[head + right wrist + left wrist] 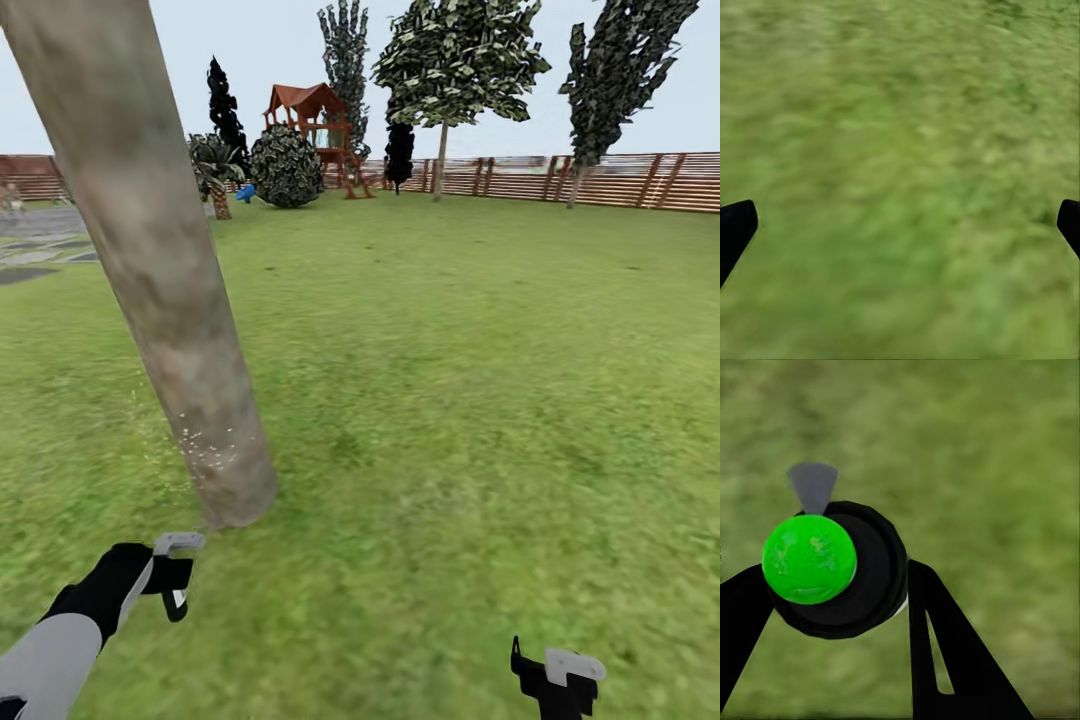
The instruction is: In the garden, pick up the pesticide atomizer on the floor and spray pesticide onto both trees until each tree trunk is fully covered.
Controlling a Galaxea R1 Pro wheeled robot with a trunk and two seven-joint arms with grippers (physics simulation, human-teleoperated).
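A thick, mottled grey-brown tree trunk (170, 300) rises from the lawn at the left of the head view. Fine white pesticide specks (203, 443) dot its lower part, and a few hang in the air beside it. My left gripper (176, 578) is low, just in front of the trunk's base. In the left wrist view it (832, 589) is shut on the pesticide atomizer (840, 574), a black round body with a bright green ball and a grey nozzle, held over the grass. My right gripper (556, 680) hangs at the lower right, open (900, 225) over bare grass.
Green lawn (470, 380) stretches ahead to a brown slat fence (620, 180). Thin-trunked trees (445, 70) stand along the fence. At the back left are a red-roofed play tower (315, 125), a round bush (285, 168) and a short palm (215, 170). Paving (40, 245) lies at the far left.
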